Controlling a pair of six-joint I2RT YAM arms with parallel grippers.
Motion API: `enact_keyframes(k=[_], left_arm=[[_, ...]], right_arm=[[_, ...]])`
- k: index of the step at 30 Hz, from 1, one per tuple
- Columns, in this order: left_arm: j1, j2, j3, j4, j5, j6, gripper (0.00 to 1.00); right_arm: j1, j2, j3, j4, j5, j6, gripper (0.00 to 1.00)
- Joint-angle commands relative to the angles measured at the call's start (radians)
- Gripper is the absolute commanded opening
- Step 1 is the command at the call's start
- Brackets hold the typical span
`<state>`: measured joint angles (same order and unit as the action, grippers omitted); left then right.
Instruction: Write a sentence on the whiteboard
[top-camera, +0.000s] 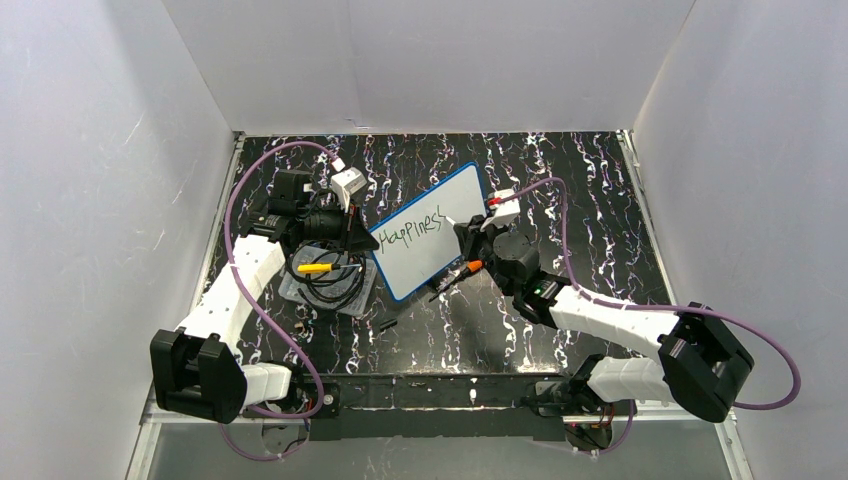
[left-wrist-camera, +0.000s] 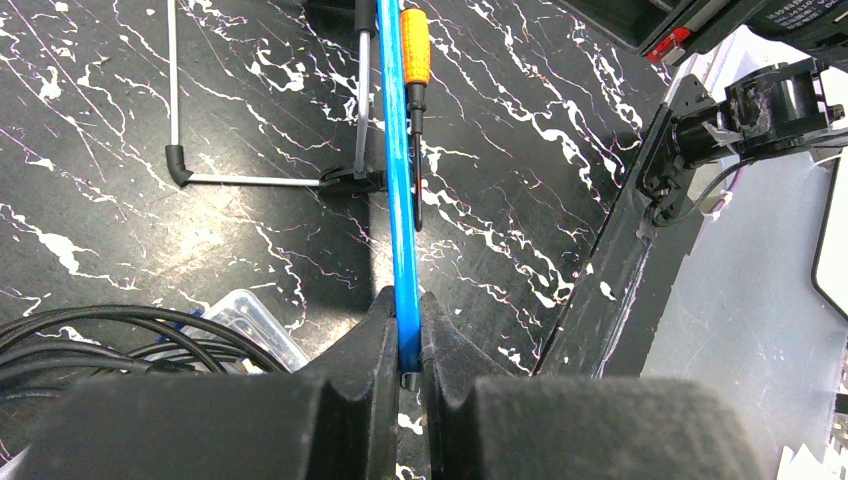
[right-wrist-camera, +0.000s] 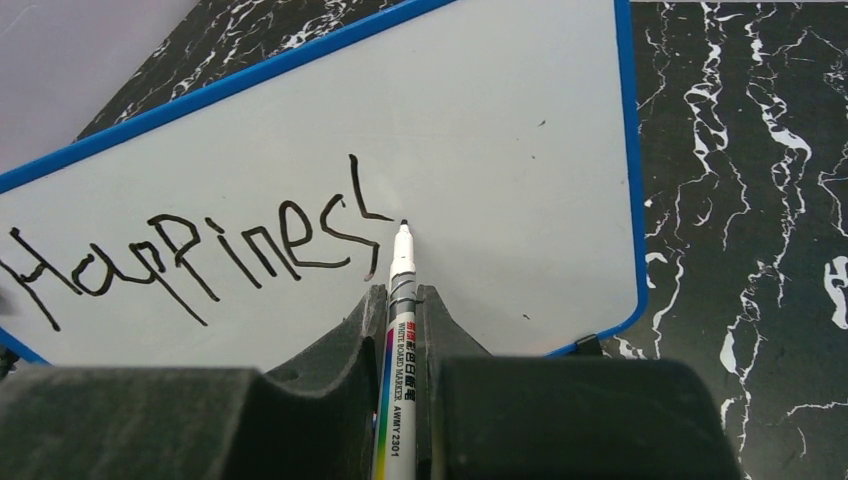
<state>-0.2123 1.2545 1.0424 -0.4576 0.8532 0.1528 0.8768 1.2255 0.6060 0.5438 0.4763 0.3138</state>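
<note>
The whiteboard stands tilted on the black marbled table, white with a thin blue rim. My left gripper is shut on its left edge; the left wrist view shows the blue rim pinched between the left gripper's fingers. My right gripper is shut on a white marker, seen in the right wrist view running between that gripper's fingers. The marker's black tip rests on the whiteboard, right of the sentence, one black line reading about "Happiness" with its last letter unfinished.
A clear tray with black cable and a yellow screwdriver sits under the left arm. An orange-and-black screwdriver lies by the board's lower edge. A small black cap lies on the table. A wire stand props the board.
</note>
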Motion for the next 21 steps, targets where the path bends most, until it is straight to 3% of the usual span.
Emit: enact_keyframes(k=[1, 21], left_arm=[[-0.008, -0.047, 0.001, 0.004, 0.115, -0.013, 0.00], [-0.009, -0.050, 0.000, 0.013, 0.108, -0.023, 0.00]], right_arm=[[-0.003, -0.026, -0.008, 0.006, 0.059, -0.008, 0.01], [0.001, -0.048, -0.060, -0.014, -0.010, 0.021, 0.01]])
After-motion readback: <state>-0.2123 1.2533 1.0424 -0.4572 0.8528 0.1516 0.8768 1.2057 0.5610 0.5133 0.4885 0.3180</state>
